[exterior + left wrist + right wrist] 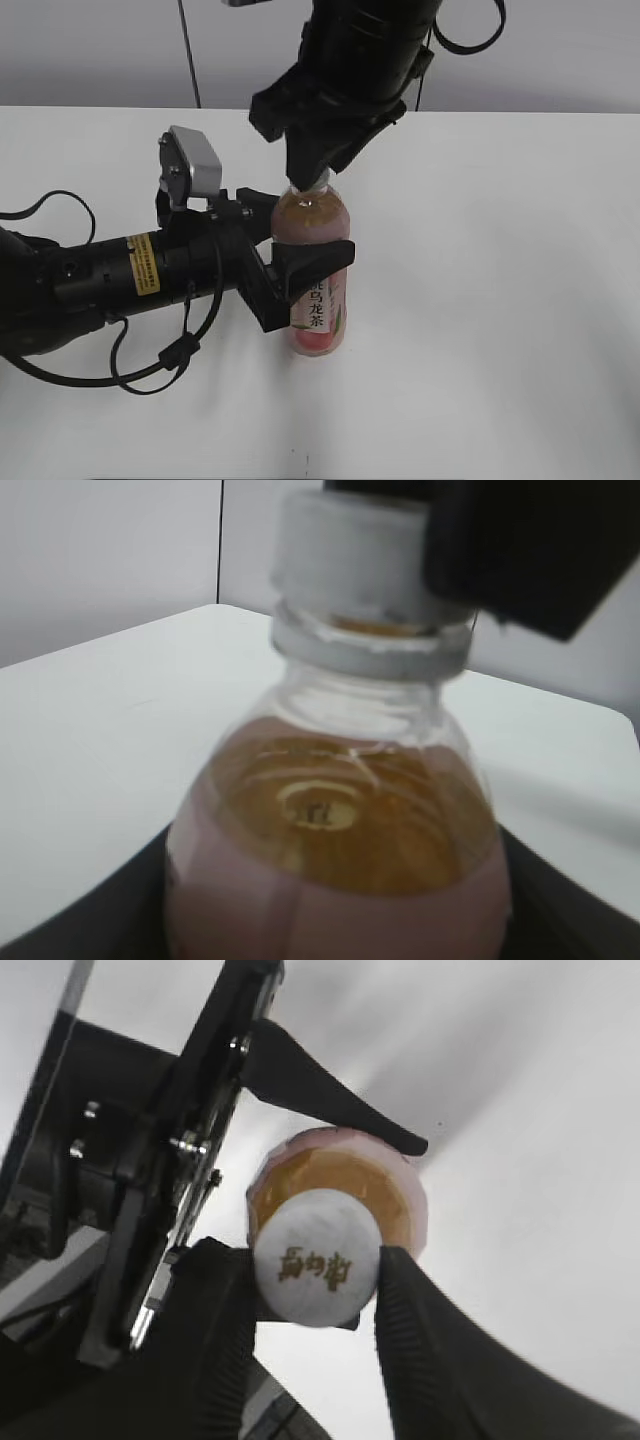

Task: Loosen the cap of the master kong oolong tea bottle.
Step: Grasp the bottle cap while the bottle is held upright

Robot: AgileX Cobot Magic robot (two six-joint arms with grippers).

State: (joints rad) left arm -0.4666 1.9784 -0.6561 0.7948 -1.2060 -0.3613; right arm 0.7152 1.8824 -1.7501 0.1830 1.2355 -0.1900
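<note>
The master kong oolong tea bottle stands upright on the white table, amber-pink tea inside and a pink and white label on its side. My left gripper comes in from the left and is shut on the bottle's upper body, one finger behind it and one in front. In the left wrist view the bottle's shoulder fills the frame between the dark fingers. From above, my right gripper is shut on the white cap, both ribbed fingers pressed against its sides. Only a sliver of the cap shows in the exterior view.
The white table stretches around the bottle, with a grey wall behind it. The left arm's black body and cables lie low over the table's left side. The right arm hangs down over the bottle from the back.
</note>
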